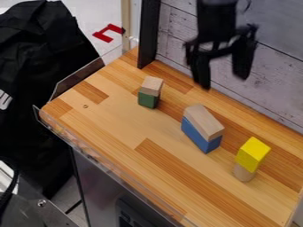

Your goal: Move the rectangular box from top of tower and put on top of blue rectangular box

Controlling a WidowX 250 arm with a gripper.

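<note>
Jaws: spread wide, with nothing between; hung above the far side of the counter [121,128] from the black arm [218,22].

Plain wooden rectangular box [204,119]: below the jaws and nearer the camera; flat on the blue rectangular box [195,136], long sides roughly in line. By judgement, the wanted placement, apparently achieved, with only a clear withdrawal left to make.

Chief risk: a low or sideways sweep of the open jaws. Likely result: a clipped upper edge, then a twist or slide off the blue support. Cause: loose stacking, no visible fastening, hardly any spare width underneath.

Second risk: a needless regrasp of a finished stack. Cause: misreading of the task as undone. Likely result: lower box pinched along with upper, or both shoved askew.

Third risk: the yellow block [253,155], below the jaws and toward the view's right, atop a small wooden cylinder [243,174]. Narrow footing beneath a larger load; probable topple at a light brush.

Fourth risk: the small wooden block [152,85] on the green block [148,100], below the jaws and toward the view's left. Short two-piece stack; easy to mistake for the source tower, easy to upset during a wrong pick.
</note>
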